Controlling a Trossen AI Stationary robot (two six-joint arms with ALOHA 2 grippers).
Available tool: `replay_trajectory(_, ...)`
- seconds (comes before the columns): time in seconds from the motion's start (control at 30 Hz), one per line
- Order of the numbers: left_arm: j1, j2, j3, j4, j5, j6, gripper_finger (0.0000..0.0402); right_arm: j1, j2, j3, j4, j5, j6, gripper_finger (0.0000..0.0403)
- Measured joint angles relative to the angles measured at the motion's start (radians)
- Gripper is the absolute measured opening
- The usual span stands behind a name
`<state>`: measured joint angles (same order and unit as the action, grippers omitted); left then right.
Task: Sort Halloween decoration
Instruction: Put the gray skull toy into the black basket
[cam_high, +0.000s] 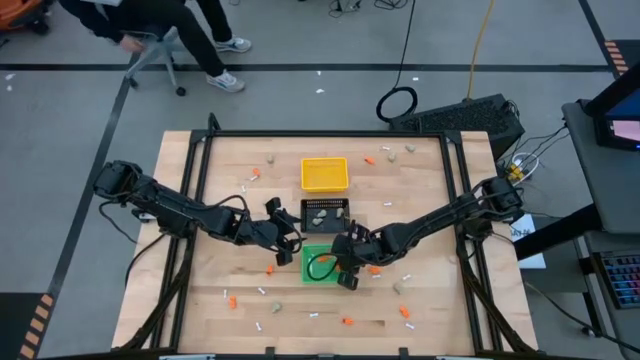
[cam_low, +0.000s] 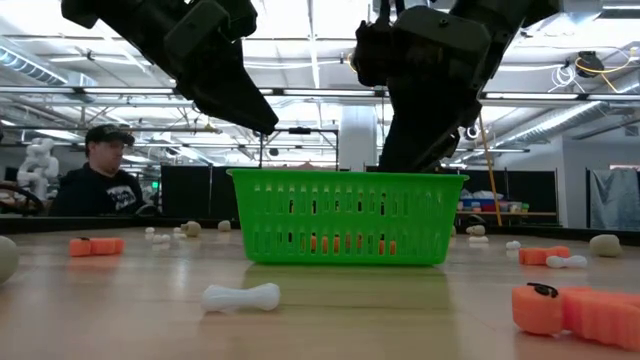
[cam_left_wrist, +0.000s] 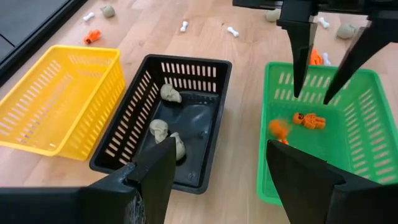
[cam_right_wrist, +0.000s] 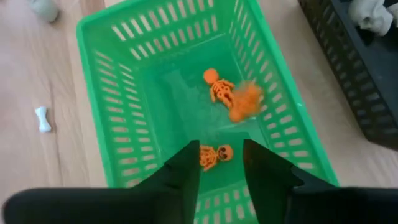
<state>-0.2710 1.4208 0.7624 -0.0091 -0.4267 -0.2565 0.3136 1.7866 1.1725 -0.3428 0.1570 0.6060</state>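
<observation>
The right gripper (cam_right_wrist: 217, 163) hangs over the green tray (cam_right_wrist: 112, 93), fingers apart, orange skeletons (cam_right_wrist: 219, 88) inside; black tray (cam_left_wrist: 205, 71) holds skulls (cam_left_wrist: 169, 93); yellow tray (cam_left_wrist: 37, 99); left gripper (cam_left_wrist: 217, 171) open beside

One camera hangs high above and looks straight down on the whole surface (cam_high: 420, 300), both arms and some floor around it. One camera sits low, right at the height of the surface, and looks level across it into the room, with the green tray (cam_low: 345, 215) close in front. A camera on the left arm looks down past its own hand (cam_left_wrist: 217, 177) at the yellow tray (cam_left_wrist: 59, 99), black tray (cam_left_wrist: 171, 118) and green tray. A camera on the right arm looks from very near into the green tray. All four views share the green tray.
</observation>
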Motion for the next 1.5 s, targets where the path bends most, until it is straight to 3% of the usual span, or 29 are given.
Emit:
replay_trajectory(0.27,0.000,0.000,0.000,-0.004,0.000,-0.004,0.0248,0.030,-0.072,0.000,-0.052,0.034,-0.048,0.0150)
replay_trajectory(0.5,0.000,0.000,0.000,-0.012,-0.100,-0.035,0.0248,0.178,-0.184,-0.001,-0.144,0.342,-0.154,0.0141)
replay_trajectory(0.77,0.003,0.000,0.000,-0.017,-0.183,-0.019,0.0248,0.308,-0.156,-0.001,-0.139,0.601,-0.236,0.0139)
replay_trajectory(1.0,0.036,-0.001,0.041,-0.192,-0.202,-0.085,0.0248,0.339,-0.135,-0.009,-0.148,0.631,-0.279,0.0139)
replay_trajectory(1.23,0.122,0.000,0.118,-0.512,-0.051,-0.281,0.0248,0.337,-0.172,-0.069,-0.186,0.631,-0.293,0.0139)
replay_trajectory(1.5,0.217,0.000,0.135,-0.693,-0.014,-0.224,0.0248,0.337,-0.269,-0.178,-0.184,0.629,-0.216,0.0139)
